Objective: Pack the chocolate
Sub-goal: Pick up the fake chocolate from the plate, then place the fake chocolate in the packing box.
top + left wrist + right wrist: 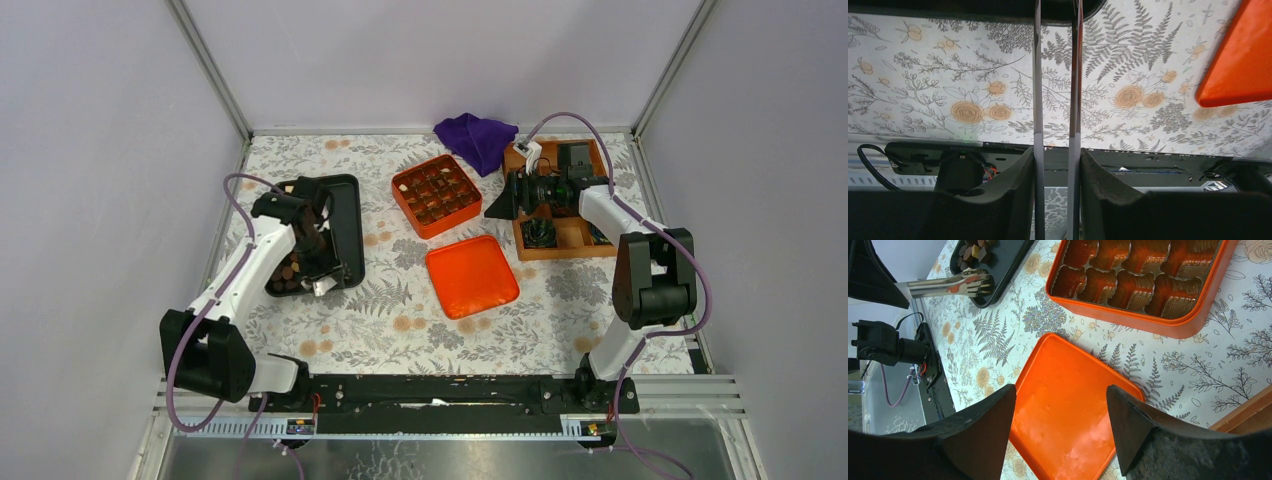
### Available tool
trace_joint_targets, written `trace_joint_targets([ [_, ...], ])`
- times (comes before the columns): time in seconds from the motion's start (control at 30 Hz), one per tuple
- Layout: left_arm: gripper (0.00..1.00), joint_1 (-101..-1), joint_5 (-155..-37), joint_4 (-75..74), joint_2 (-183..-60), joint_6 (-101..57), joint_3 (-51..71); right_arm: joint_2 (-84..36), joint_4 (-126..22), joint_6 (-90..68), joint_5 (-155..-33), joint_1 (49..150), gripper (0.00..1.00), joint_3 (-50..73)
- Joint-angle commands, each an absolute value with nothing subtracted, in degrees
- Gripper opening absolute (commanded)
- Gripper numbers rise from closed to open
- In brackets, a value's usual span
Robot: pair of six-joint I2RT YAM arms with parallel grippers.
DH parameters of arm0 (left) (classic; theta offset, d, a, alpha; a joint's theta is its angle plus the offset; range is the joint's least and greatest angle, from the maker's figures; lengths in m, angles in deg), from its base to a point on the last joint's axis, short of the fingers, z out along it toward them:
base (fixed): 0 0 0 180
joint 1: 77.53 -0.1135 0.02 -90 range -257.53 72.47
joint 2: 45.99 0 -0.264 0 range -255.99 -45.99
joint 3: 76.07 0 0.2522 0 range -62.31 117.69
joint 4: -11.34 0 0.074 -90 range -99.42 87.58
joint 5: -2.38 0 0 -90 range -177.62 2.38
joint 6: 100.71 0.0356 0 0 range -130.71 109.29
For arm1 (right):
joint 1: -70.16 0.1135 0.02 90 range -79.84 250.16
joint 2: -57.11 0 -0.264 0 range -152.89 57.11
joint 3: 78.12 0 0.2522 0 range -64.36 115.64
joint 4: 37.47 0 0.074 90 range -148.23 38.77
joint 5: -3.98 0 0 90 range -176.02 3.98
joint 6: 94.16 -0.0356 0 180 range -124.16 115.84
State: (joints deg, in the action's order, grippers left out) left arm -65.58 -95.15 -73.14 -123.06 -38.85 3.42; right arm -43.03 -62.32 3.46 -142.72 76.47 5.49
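The left gripper point(1055, 162) is pinching thin, flat metal tongs point(1037, 75), with its dark fingers pressed against the two blades. The tips of the tongs hang over a smooth black tray point(345, 215), where the chocolate point(288, 272) lies heaped in small brown and dark pieces. The right gripper point(1060, 390) is spread wide with nothing in it, behind a glossy orange lid point(1068, 435) with rounded corners. Beside the lid is a square orange box point(1128, 321) lined with shiny brown ridged cups. All of it sits on a floral-print tablecloth point(380, 320).
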Motion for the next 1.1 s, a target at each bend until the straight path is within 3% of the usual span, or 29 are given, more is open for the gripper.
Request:
trace_joint_targets([
  [0.0, 0.07, -65.40, -95.15, -71.71, -122.86, -38.79, 8.39, -42.91, -61.63, 3.89, -144.81, 76.14, 0.74, 5.87],
  [0.27, 0.01, -65.13, -104.91, -60.40, -122.64, -39.39, 12.66, -43.13, -61.61, 3.86, -144.99, 76.14, 0.74, 5.93],
  [0.43, 0.01, -62.40, -107.71, -49.83, -128.86, -41.51, 17.71, -43.35, -61.52, 3.70, -145.10, 76.15, 0.74, 6.02],
  [0.77, 0.03, -53.03, -94.22, -51.12, -150.72, -38.91, 40.56, -43.09, -62.56, 4.84, -143.79, 76.18, 0.75, 6.17],
  [1.07, 0.07, -50.86, -87.90, -55.75, -159.12, -34.70, 50.68, -43.57, -63.36, 5.41, -143.41, 76.14, 0.75, 6.62],
])
